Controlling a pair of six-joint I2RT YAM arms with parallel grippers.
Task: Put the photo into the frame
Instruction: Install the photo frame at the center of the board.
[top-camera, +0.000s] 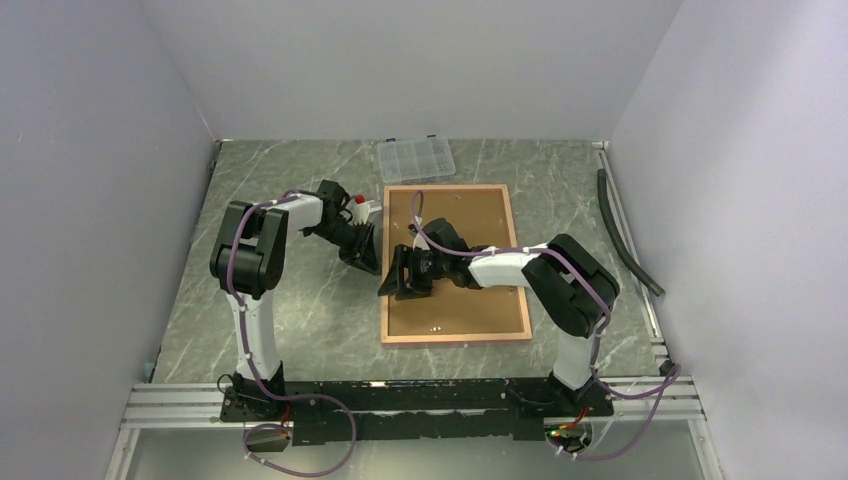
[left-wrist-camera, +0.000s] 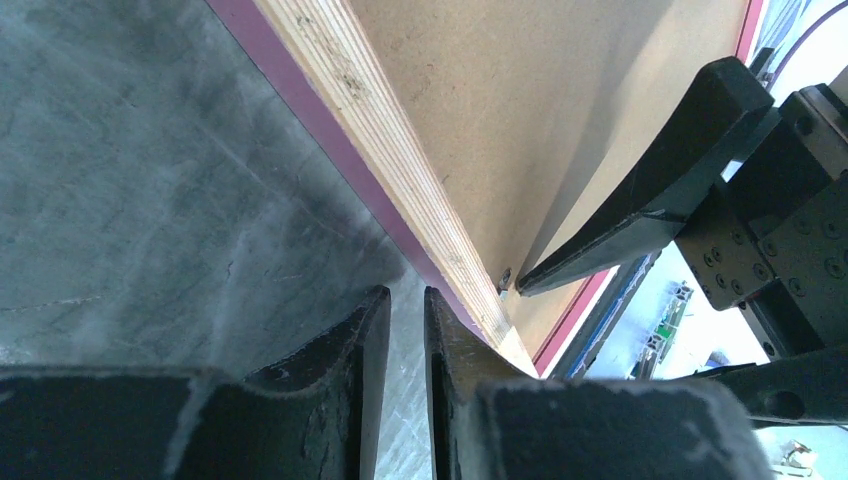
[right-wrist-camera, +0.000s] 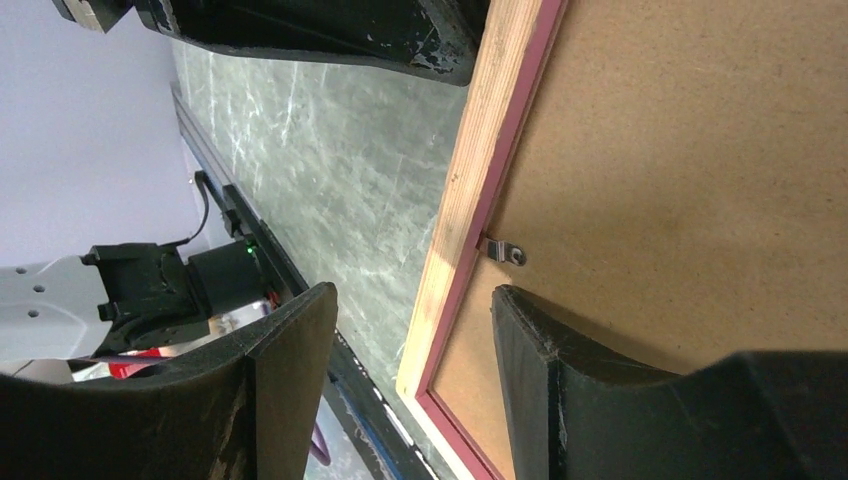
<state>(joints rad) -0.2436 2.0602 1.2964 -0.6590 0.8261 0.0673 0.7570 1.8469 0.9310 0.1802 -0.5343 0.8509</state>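
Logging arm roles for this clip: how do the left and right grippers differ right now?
The left gripper has its jaws nearly together, just outside the frame's left edge over the table; the right gripper has its jaws spread, straddling that edge near a small metal clip. Neither visibly holds anything. Both are black and reach toward the same side.

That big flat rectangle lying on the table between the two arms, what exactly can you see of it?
It is a large rectangular picture frame lying flat, back side up, on the green marbled table. A plain brown fibreboard backing fills it, edged by a thin pink border and pale, grainy wood sides. A small metal retaining clip sits on its left edge. The right gripper straddles that edge with open jaws, one finger over the backing. The left gripper, nearly closed, sits just outside the edge.
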